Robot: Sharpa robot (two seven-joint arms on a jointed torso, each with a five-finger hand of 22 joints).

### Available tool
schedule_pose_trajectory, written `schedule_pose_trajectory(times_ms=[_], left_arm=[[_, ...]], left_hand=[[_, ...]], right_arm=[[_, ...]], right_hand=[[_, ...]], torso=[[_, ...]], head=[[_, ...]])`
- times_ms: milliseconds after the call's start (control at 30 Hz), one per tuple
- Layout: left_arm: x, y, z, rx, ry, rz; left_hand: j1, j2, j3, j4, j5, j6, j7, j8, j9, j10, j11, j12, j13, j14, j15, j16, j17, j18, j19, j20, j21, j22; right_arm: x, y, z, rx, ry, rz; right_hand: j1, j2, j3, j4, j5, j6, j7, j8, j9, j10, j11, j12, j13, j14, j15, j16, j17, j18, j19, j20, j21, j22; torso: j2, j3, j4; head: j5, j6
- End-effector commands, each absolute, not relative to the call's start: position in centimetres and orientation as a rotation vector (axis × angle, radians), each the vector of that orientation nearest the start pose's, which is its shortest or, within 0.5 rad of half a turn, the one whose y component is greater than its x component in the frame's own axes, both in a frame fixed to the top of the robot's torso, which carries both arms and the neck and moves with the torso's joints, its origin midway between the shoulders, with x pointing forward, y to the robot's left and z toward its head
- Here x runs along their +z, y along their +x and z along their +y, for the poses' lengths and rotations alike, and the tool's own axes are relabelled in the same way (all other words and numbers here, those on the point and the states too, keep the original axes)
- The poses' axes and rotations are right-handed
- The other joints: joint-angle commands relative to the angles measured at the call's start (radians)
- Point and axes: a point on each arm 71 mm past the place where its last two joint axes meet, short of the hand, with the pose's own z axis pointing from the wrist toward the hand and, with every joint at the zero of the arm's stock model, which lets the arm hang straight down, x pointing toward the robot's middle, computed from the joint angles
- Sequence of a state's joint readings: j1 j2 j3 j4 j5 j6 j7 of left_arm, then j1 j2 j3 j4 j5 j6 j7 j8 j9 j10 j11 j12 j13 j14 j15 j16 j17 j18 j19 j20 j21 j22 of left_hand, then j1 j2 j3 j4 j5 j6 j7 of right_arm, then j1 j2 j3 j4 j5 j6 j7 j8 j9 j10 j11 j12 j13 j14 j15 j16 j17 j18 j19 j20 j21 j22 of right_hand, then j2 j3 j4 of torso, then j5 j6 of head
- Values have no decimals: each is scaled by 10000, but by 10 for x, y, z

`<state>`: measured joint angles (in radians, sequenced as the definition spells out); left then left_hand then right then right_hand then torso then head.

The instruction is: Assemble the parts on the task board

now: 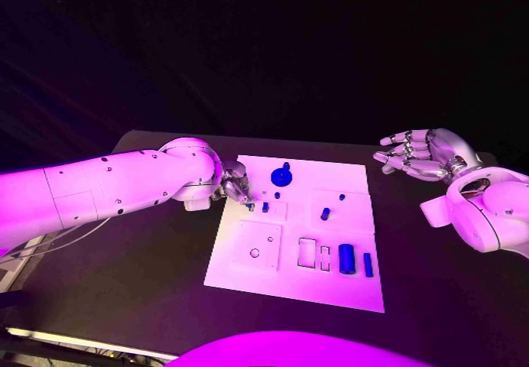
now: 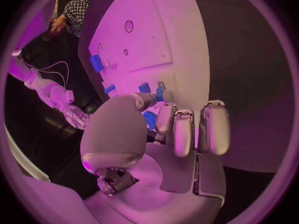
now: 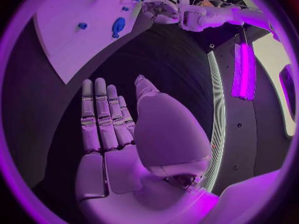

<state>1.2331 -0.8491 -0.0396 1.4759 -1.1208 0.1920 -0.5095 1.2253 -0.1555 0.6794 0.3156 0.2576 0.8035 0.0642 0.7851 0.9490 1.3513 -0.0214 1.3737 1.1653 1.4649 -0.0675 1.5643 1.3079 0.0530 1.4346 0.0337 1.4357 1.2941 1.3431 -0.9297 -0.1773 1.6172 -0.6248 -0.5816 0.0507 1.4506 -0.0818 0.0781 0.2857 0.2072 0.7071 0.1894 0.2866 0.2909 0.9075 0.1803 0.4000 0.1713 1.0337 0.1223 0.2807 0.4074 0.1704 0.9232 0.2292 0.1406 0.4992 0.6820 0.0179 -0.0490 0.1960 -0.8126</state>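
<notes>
- The task board (image 1: pixel 297 229) lies mid-table in your head view, with blue parts scattered on it: a round knobbed part (image 1: pixel 282 177) near its 12 o'clock end, a cylinder (image 1: pixel 347 258) and a slim bar (image 1: pixel 368 264) toward 5 o'clock.
- Your left hand (image 1: pixel 234 187) sits at the board's 10 o'clock edge, fingers curled down by a small blue part (image 1: pixel 266 206).
- The left wrist view brings you closer: fingertips (image 2: pixel 165 118) bunch around a blue part (image 2: pixel 149 119) over the board (image 2: pixel 181 50), but you cannot tell whether it is pinched or merely touched.
- Your right hand (image 1: pixel 419 157) hovers off the board at 2 o'clock, holding nothing.
- The right wrist view shows its fingers (image 3: pixel 99 114) straight and side by side, thumb apart.
</notes>
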Motion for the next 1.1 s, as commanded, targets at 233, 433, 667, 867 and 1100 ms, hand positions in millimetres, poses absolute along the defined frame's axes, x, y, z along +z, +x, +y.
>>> schedule_pose_trajectory(times_ms=[233, 433, 667, 867, 1100], left_arm=[[-219, 487, 232, -3148, -1377, 23168], [-220, 486, 230, -3193, -1301, 23131], [-221, 485, 228, -3198, -1213, 23082], [-221, 484, 227, -3183, -1122, 22973], [-220, 483, 226, -3180, -1056, 22829]], left_hand=[[11, -84, 1638, -1562, 26, 225, -140, 3, 99, 58, 1, 54, 0, 1059, -82, 65, 2629, 55, 53, -16, 51, 2], [11, -84, 1638, -1562, 26, 225, -140, 3, 99, 58, 1, 54, 0, 1059, -82, 65, 2629, 55, 53, -16, 51, 2], [3, -88, 1648, -1562, 26, 232, -141, 1, 98, 71, 0, 62, 18, 1059, -83, 65, 2629, 53, 56, -17, 53, 8], [0, -89, 1657, -1565, 27, 238, -142, 0, 97, 76, -1, 64, 24, 1059, -83, 65, 2629, 50, 63, -17, 60, 23], [-7, -93, 1688, -1575, 34, 255, -147, -1, 96, 86, -5, 66, 28, 1056, -85, 61, 2621, 42, 83, -19, 79, 63]], right_arm=[[-158, 481, -235, 9740, 6458, 15562], [-159, 481, -236, 9699, 6575, 15619], [-161, 483, -238, 9610, 6666, 15688], [-163, 483, -240, 9558, 6707, 15717], [-164, 483, -241, 9541, 6724, 15722]], right_hand=[[-17, 49, -6, -23, -38, -116, 807, 82, -175, -284, 212, -154, -632, -376, 268, -771, -438, 105, -226, 270, -660, -815], [-22, 59, -11, -22, -37, -118, 814, 88, -188, -297, 220, -157, -675, -387, 278, -818, -474, 107, -236, 284, -700, -881], [-30, 68, -12, -16, -37, -116, 814, 92, -191, -295, 220, -154, -685, -383, 279, -826, -482, 109, -235, 287, -707, -898], [-41, 79, -16, -12, -38, -112, 814, 99, -196, -293, 221, -149, -706, -376, 281, -844, -499, 110, -240, 293, -724, -934], [-45, 85, -20, -14, -38, -111, 815, 106, -204, -294, 222, -145, -731, -370, 286, -866, -519, 110, -260, 300, -749, -982]], torso=[[3, 3, -7], [1, 10, -2], [-1, 8, 7], [-5, 6, 2], [-4, 2, -7]], head=[[-12, -17], [-32, -19], [-20, -30], [-22, -12], [-17, -30]])
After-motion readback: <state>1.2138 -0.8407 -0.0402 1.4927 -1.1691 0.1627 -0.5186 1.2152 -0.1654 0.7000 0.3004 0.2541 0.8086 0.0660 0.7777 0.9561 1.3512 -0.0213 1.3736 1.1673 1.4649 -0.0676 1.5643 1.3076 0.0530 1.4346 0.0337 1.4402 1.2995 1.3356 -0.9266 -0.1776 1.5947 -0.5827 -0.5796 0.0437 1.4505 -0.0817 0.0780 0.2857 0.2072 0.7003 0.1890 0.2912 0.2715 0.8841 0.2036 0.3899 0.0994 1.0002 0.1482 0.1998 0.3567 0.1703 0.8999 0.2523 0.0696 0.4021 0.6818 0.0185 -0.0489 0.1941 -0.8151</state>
